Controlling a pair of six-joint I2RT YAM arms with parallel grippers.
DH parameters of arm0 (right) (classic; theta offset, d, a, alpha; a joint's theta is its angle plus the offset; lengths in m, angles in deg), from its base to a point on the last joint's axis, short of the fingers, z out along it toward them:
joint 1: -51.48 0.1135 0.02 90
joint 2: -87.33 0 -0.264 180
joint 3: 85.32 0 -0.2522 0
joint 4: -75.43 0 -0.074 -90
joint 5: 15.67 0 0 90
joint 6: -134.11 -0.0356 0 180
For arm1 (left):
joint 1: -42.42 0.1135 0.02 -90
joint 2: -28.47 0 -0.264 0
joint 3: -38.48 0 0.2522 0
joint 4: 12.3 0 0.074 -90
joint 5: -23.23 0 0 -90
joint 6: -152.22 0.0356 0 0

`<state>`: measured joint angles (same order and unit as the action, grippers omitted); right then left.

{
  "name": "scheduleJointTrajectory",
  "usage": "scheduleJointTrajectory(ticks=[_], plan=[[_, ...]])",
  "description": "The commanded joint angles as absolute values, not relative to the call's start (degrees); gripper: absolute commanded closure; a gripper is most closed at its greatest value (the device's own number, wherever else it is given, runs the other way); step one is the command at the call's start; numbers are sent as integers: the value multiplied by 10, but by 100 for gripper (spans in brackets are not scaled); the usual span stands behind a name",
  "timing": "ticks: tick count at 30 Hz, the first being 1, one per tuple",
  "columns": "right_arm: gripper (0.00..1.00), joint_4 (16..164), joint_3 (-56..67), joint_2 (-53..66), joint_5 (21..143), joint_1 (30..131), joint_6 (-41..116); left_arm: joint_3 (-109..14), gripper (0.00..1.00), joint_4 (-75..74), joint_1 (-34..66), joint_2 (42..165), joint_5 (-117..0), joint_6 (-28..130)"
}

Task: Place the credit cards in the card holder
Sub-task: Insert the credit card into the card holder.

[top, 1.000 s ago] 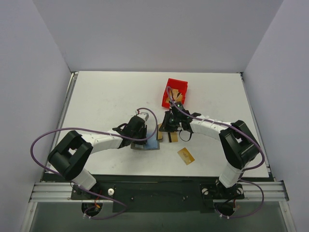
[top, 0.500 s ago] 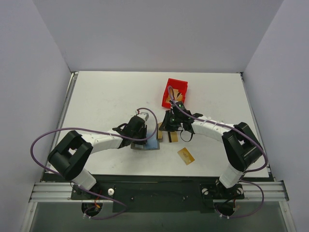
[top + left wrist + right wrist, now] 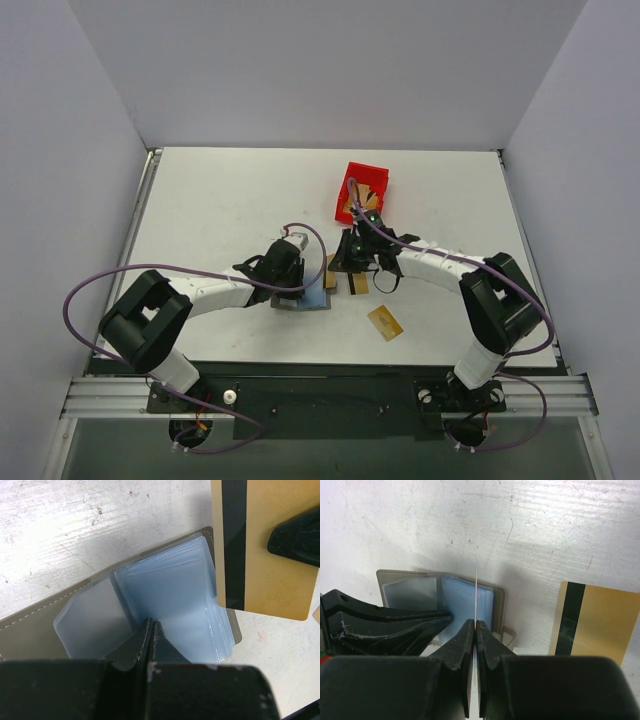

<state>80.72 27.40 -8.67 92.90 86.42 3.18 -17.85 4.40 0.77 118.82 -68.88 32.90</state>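
Note:
The grey card holder [image 3: 316,298] lies open on the table, its bluish plastic sleeves [image 3: 170,595] facing up. My left gripper [image 3: 151,622] is shut, and its tips rest on the fold between the sleeves. My right gripper [image 3: 475,624] is shut on a gold credit card [image 3: 260,580] with a black stripe. That card stands on edge just over the holder's right side, and the right wrist view shows it only as a thin line [image 3: 476,590]. A second card [image 3: 600,622] lies flat right of the holder. A third card [image 3: 386,322] lies nearer the front edge.
A small red bin [image 3: 362,190] stands just behind the right gripper. Both arms meet near the middle front of the white table [image 3: 220,210], and grey walls enclose it on three sides.
The right arm has shifted very slightly with its card. The left arm and the holder have not moved.

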Motion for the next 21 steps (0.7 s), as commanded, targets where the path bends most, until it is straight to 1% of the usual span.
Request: scheduleJointTrajectory(ticks=[1,21], plan=[[100,805,256,-93,936,867,33,-169,100,110,9,1208,-692,337],[100,802,255,-120,938,867,35,-169,100,110,9,1208,-692,338]])
